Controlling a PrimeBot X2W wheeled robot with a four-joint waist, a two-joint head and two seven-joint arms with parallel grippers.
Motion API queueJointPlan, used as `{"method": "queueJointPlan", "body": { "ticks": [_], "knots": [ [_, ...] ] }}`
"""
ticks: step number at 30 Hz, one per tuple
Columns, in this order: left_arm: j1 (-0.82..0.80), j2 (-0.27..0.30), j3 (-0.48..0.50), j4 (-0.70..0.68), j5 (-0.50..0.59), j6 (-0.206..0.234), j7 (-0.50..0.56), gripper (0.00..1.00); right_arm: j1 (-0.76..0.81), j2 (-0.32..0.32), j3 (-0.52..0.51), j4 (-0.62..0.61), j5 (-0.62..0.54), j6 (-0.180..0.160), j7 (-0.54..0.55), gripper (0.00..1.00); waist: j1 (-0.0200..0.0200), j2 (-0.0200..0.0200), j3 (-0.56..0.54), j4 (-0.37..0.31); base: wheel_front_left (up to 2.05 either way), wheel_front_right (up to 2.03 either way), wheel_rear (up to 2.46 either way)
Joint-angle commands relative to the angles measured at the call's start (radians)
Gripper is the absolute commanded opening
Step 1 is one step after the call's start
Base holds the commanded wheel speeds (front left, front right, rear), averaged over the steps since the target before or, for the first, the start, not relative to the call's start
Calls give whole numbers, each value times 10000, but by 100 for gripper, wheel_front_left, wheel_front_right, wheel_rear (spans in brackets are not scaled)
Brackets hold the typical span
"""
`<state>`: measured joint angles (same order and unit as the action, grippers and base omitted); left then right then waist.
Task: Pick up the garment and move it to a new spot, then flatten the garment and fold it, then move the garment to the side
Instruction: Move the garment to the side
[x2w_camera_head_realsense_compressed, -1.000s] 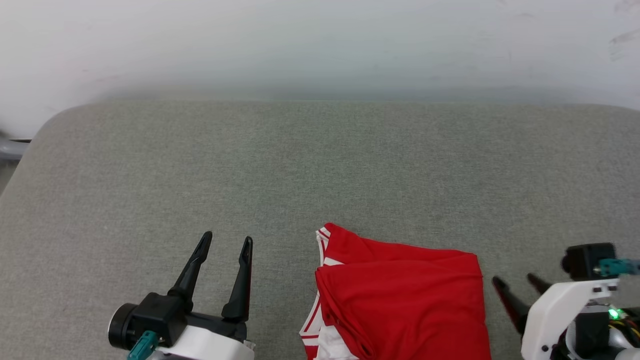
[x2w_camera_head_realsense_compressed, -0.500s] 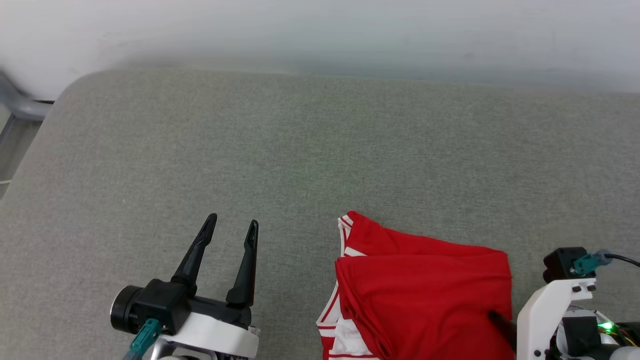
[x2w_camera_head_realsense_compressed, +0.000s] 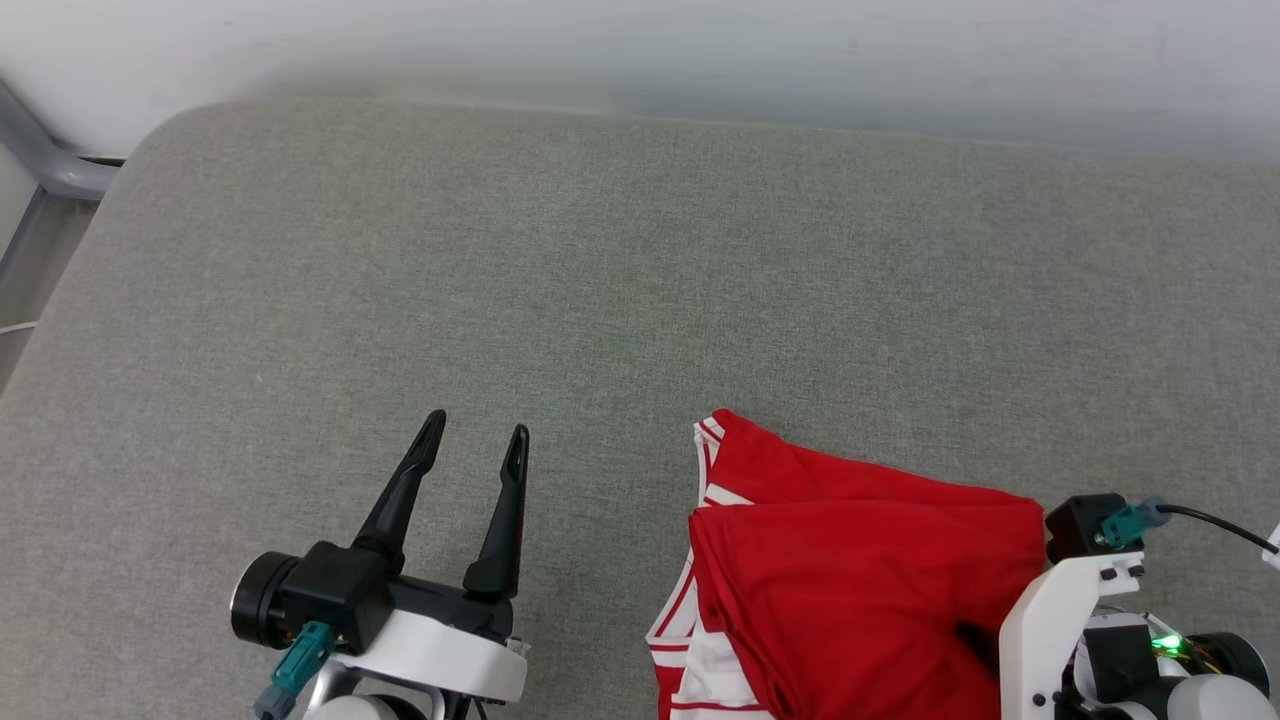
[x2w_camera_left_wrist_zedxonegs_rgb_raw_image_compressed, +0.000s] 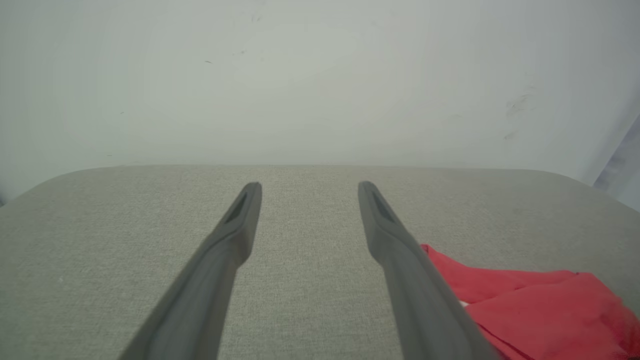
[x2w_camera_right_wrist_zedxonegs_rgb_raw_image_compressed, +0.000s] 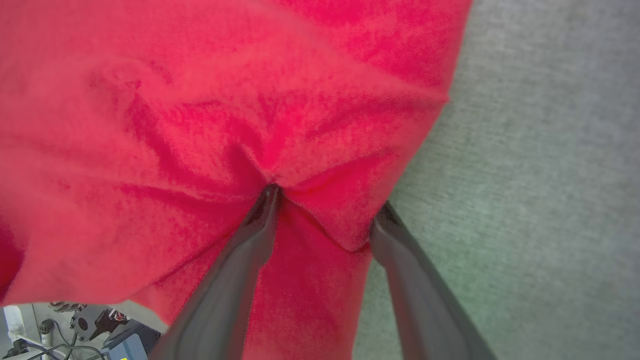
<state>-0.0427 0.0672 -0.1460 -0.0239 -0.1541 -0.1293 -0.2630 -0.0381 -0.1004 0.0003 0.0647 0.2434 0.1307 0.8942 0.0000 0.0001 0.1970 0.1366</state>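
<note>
The garment (x2w_camera_head_realsense_compressed: 860, 590), red with white striped trim, lies folded on the grey cushion at the lower right of the head view. It is also at the lower right of the left wrist view (x2w_camera_left_wrist_zedxonegs_rgb_raw_image_compressed: 525, 305). My right gripper (x2w_camera_right_wrist_zedxonegs_rgb_raw_image_compressed: 326, 200) is down at the garment's (x2w_camera_right_wrist_zedxonegs_rgb_raw_image_compressed: 200, 100) right edge. One finger presses into the red cloth and the other stands at the hem, jaws still apart with a fold bunched between them. My left gripper (x2w_camera_head_realsense_compressed: 477, 425) hovers open to the left of the garment, nothing between its fingers (x2w_camera_left_wrist_zedxonegs_rgb_raw_image_compressed: 308, 186).
A wide grey padded surface (x2w_camera_head_realsense_compressed: 600, 250) stretches ahead to a pale wall (x2w_camera_head_realsense_compressed: 640, 40). Its rounded left corner ends near a grey metal frame (x2w_camera_head_realsense_compressed: 40, 160). In the right wrist view, cables and gear (x2w_camera_right_wrist_zedxonegs_rgb_raw_image_compressed: 90, 320) show below the cushion's near edge.
The camera has turned, shifting the picture. My right gripper has moved from the bare cushion onto the garment's right edge, and its fingers have drawn slightly closer. The left gripper stays open.
</note>
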Motion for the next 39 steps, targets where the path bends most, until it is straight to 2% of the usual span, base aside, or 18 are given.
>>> {"method": "queueJointPlan", "body": {
  "ticks": [1,8,15,22,24,25,27,34,39],
  "knots": [
    [-143,40,4,17,6,-18,-21,100,97,123,202,406,16,-2,-1,0,0,-1,-10,-5,0,0,0],
    [-45,32,43,60,37,-18,-21,100,-430,-538,501,710,-129,-13,-825,0,0,-1,-175,-173,0,0,0],
    [16,60,-16,-7,27,-18,-20,100,-1098,-1795,1330,128,-485,-11,-1381,0,0,-1,-274,-557,0,0,0],
    [-224,169,-343,-178,43,-18,-20,100,-2219,-3619,2285,-685,-793,-10,-1391,0,0,-1,52,-1275,0,0,0],
    [-353,234,-506,-285,96,-18,-20,100,-2570,-4301,2551,-758,-872,-11,-1412,0,0,-1,278,-1556,0,0,0],
    [-494,291,-697,-374,115,-18,-20,100,-2922,-4932,2744,-748,-914,-8,-1509,0,0,-1,513,-1797,0,0,0],
    [-665,357,-888,-488,136,-18,-20,100,-3273,-5544,2920,-668,-874,-10,-1705,0,0,-1,784,-2055,0,0,0],
    [-1443,734,-1586,-777,273,-18,-20,100,-4459,-7358,2770,518,-736,-10,-2655,0,0,-1,1875,-2780,0,0,0],
    [-1951,1064,-1849,-873,297,-18,-20,100,-5279,-8033,2371,2214,-670,-11,-3864,0,0,-1,2654,-3096,0,0,0]
  ]
}}
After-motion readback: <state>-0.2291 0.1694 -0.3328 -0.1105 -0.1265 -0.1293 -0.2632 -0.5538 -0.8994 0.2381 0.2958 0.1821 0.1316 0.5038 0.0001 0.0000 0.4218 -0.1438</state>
